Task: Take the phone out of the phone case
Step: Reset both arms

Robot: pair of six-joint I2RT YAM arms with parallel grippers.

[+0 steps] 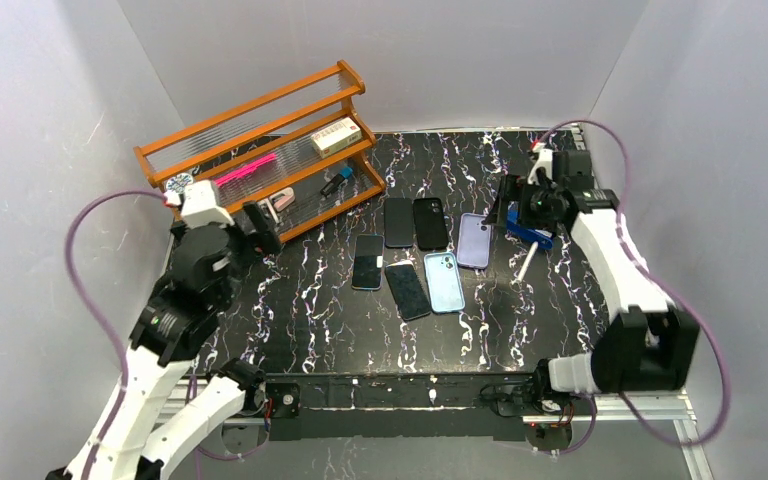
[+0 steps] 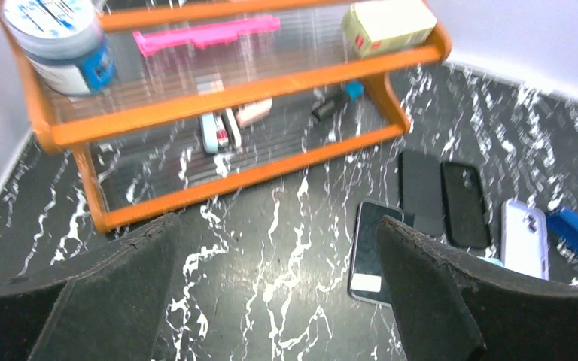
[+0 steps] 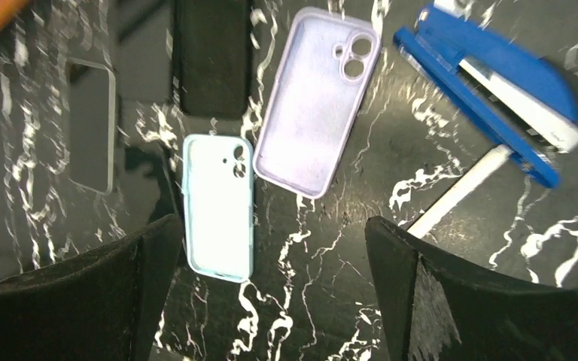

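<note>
Phone (image 1: 367,261): lies flat and screen up on the counter (image 1: 300,310), at the left end of a cluster of handsets and covers near the middle. Shows a pale rim all round; cannot tell whether that rim is a case. Touched by neither hand.

Right of it: a light-blue case (image 3: 218,207) and a lilac case (image 3: 316,105), both hollow side up with camera holes showing, nearly touching at one corner. Further right, a blue stapler (image 3: 497,83) with a white pen (image 3: 459,192) just beside it.

Left hand (image 2: 278,301): fingers wide apart, gripping nothing, held above the counter in front of the orange rack (image 2: 218,98), phone near the right finger.

Right hand (image 3: 271,301): fingers likewise spread, gripping nothing, poised over the two hollow cases, looking down at a slant.
</note>
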